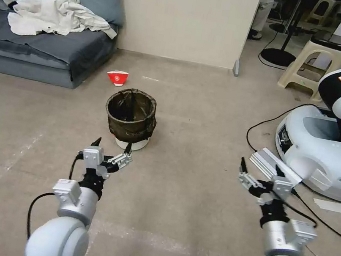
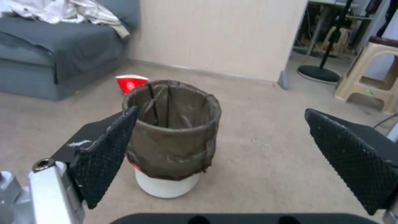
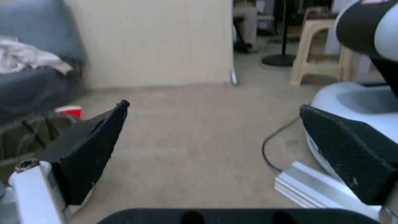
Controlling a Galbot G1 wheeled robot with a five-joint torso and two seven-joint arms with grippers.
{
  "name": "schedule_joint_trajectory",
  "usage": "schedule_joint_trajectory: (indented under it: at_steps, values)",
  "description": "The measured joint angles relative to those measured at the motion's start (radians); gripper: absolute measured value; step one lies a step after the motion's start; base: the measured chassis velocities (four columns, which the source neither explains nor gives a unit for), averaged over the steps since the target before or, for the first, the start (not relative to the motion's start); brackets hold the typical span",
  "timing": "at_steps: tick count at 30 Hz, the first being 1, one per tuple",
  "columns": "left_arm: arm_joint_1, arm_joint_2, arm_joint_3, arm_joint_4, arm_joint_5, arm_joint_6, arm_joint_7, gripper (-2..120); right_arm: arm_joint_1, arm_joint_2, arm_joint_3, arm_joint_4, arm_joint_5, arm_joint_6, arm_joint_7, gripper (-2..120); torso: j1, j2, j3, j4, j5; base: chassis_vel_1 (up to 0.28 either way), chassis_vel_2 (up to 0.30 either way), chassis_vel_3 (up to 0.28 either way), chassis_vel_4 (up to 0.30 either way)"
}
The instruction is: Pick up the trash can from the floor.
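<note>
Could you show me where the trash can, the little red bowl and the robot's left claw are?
trash can (image 1: 131, 115): head view, bag-covered side.
red bowl (image 1: 117, 77): head view, its outer wall.
left gripper (image 1: 112, 145): head view, midway between open fingertips.

Setting: robot test lab dressed as a living room. Evidence: grey sofa (image 1: 41, 46) with crumpled laundry (image 1: 54, 16), bare partition wall (image 1: 183, 16), second robot base (image 1: 325, 147), floor cables (image 1: 265, 125), plastic stool (image 1: 314, 64).

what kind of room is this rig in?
Probably a lab staged as a living room: a grey sofa with crumpled laundry and a lined trash can on the floor, but also another robot's white base with loose cables beside it.
</note>
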State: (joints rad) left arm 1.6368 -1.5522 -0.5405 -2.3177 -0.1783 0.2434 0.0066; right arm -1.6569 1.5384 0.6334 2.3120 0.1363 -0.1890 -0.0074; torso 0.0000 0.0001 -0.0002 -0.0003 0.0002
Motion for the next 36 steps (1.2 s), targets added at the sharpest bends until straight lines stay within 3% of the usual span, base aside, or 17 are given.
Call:
schedule_joint_trajectory:
  at_steps: [2,8,13,16,18,21,36]
  values:
    - [0.021,0.009,-0.025,-0.015,-0.008,-0.018,0.004,100,-0.021,0.0,0.022,0.058,0.05,-0.009,-0.016,100,0.0,0.0,0.0,0.0006,-0.0011,0.0,0.0,0.0,0.0]
    - [0.028,0.026,-0.05,0.004,-0.011,-0.074,0.006,100,-0.029,-0.021,0.034,0.054,0.121,0.072,-0.046,100,0.0,0.0,0.0,0.0002,-0.0001,0.0,0.0,0.0,0.0]
    - [0.036,0.022,-0.052,0.021,-0.007,-0.105,0.005,100,-0.029,-0.024,0.035,0.048,0.127,0.084,-0.049,100,0.0,0.0,0.0,0.0003,-0.0003,0.0,0.0,0.0,0.0]
    - [0.037,0.021,-0.054,0.023,-0.005,-0.108,0.001,100,-0.028,-0.026,0.035,0.043,0.13,0.099,-0.051,100,0.0,0.0,0.0,0.0002,-0.0003,0.0,0.0,0.0,0.0]
    - [0.037,0.02,-0.057,0.023,-0.004,-0.108,-0.001,100,-0.02,-0.038,0.034,0.006,0.139,0.177,-0.062,100,0.0,0.0,0.0,0.0004,0.0001,0.0,0.0,0.0,0.0]
    - [0.039,0.018,-0.057,0.022,-0.004,-0.108,-0.002,100,-0.017,-0.043,0.032,-0.007,0.144,0.212,-0.068,100,0.0,0.0,0.0,0.0004,-0.0004,0.0,0.0,0.0,0.0]
    - [0.047,0.013,-0.056,0.012,-0.003,-0.108,-0.01,100,-0.022,-0.043,0.032,-0.013,0.145,0.237,-0.078,100,0.0,0.0,0.0,0.0002,-0.0002,0.015,0.014,0.016,0.015]
